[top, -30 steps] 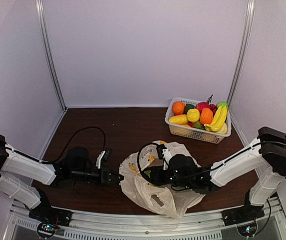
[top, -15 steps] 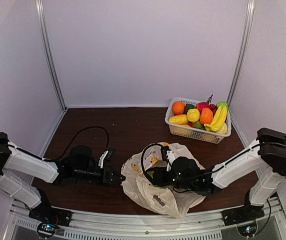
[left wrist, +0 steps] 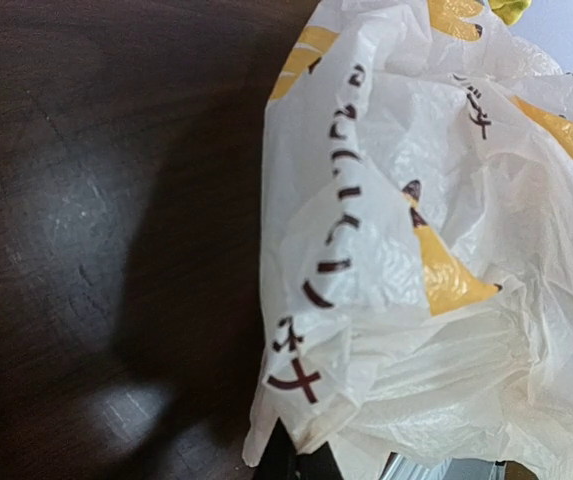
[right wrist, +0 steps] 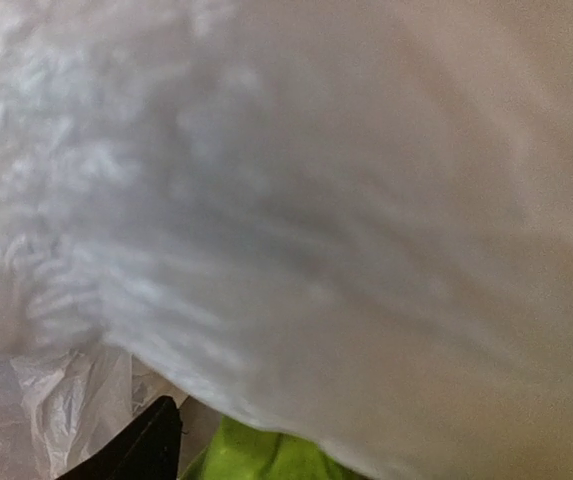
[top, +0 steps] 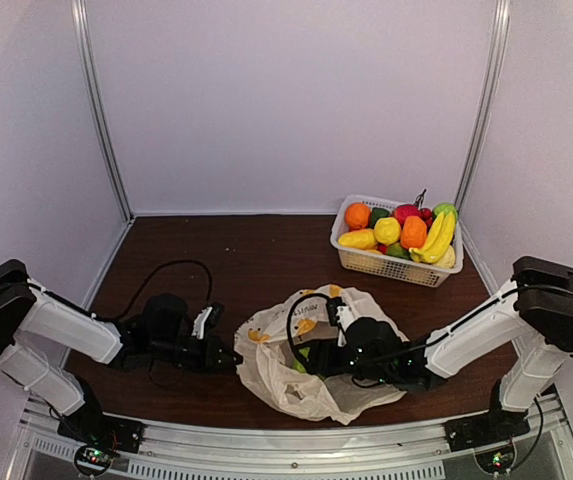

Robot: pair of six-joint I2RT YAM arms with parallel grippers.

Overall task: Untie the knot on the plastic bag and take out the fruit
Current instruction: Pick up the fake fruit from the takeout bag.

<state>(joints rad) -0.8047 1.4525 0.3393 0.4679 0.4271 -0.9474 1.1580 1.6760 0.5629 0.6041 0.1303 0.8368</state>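
Observation:
The cream plastic bag [top: 311, 385] lies crumpled at the front middle of the table, its mouth facing up. My left gripper [top: 228, 357] is shut on the bag's left edge; in the left wrist view its dark fingertips [left wrist: 301, 462] pinch the printed film [left wrist: 406, 260]. My right gripper [top: 316, 358] reaches into the bag from the right. In the right wrist view blurred film covers most of the frame. One black finger [right wrist: 138, 446] shows at the bottom left, a small gap away from a light green fruit [right wrist: 256, 458]; the other finger is hidden. The knot is not in view.
A white lattice basket [top: 381, 264] at the back right holds an orange [top: 357, 215], a banana bunch [top: 438, 238] and other fruit. Black cables loop from both wrists over the dark wooden table [top: 236, 255]. White walls enclose the back and sides.
The left gripper has moved down a little with the bag's edge. The bag has spread lower and wider. The right gripper's jaws have widened inside the bag.

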